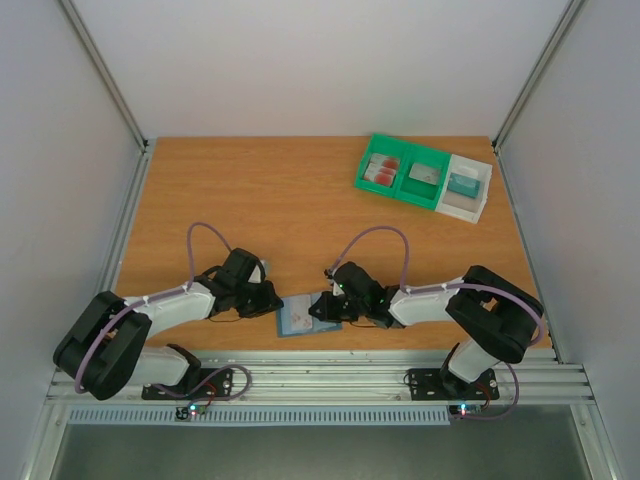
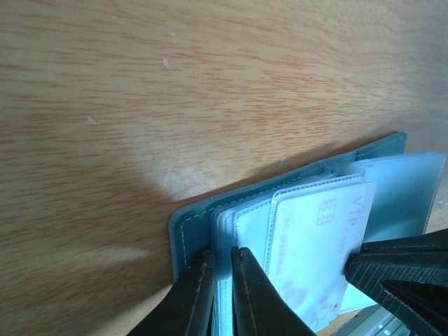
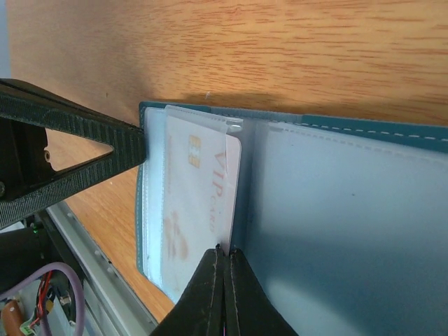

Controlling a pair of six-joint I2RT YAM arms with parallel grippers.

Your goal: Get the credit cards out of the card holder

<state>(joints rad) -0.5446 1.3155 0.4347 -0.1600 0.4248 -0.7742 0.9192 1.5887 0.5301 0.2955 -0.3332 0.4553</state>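
Observation:
The blue-grey card holder lies open on the table near the front edge, between both grippers. My left gripper is shut on a sheaf of its clear inner sleeves at the left edge of the card holder. A pale credit card with red VIP lettering sits in a sleeve of the card holder. My right gripper is shut on that card's long edge. The card also shows in the left wrist view. Both grippers, left and right, touch the card holder in the top view.
A green two-compartment tray stands at the back right, with red cards in one compartment and a grey piece in the other. A white tray beside it holds a teal piece. A metal rail runs along the table's front edge.

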